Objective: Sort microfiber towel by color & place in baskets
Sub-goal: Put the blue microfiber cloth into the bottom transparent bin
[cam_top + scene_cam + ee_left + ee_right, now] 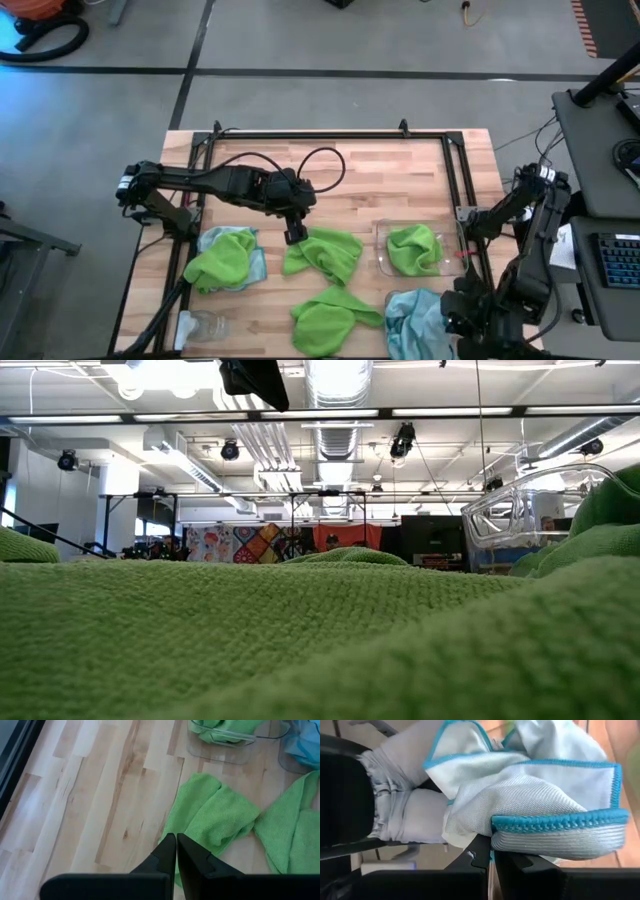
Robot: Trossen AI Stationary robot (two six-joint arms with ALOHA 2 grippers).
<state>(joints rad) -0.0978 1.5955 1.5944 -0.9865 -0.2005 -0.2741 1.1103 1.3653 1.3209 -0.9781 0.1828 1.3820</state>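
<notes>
My left gripper [295,236] is shut and hovers above the left edge of a lime green towel [326,252] [210,815] lying mid-table; in the low view it [255,382] hangs well above the cloth. Another green towel [330,318] lies near the front edge. A third [222,260] lies on a pale blue towel [247,240] at the left. The far clear basket [382,262] holds a green towel [413,248]. The near basket [392,300] holds pale blue towels [418,318] [535,785]. My right gripper [491,854] is shut, right beside those blue towels. My right gripper has its shut fingertips [481,849] right under a folded, turquoise-hemmed edge [555,822] of a pale blue towel. Whether they touch the cloth I cannot tell. My left gripper touches nothing.
A small clear container lies on its side at the table's near left corner. A black frame [330,134] runs along the far and side edges. Bare wood [380,180] lies between the towels and the far rail. Green cloth [300,640] fills the low view's foreground.
</notes>
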